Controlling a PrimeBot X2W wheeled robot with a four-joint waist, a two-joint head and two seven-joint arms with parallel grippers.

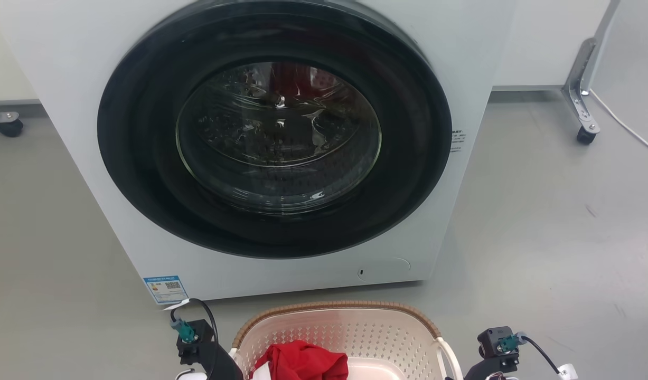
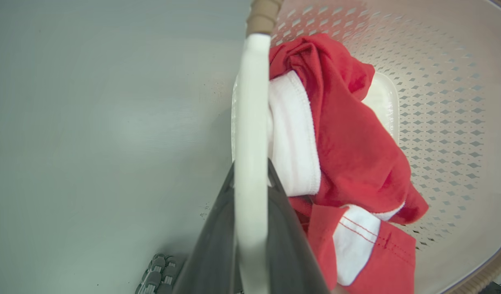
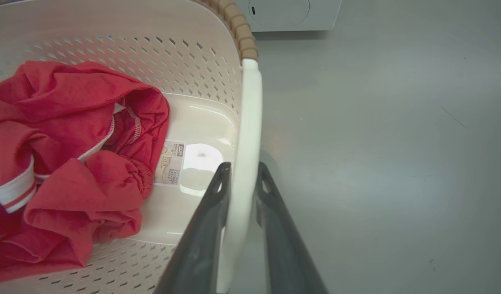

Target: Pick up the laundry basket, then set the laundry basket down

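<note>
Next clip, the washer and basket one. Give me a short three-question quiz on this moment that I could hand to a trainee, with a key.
1. True or false: the washer's door stands open.
2. What are the left claw and the right claw each closed on? A. the washer's door B. a white side handle C. nothing at all
3. In a few words: what lies inside the laundry basket?
Key: 1. False, it is shut. 2. B, one handle per claw. 3. A heap of red and white clothing, beside a small label on the base.
</note>
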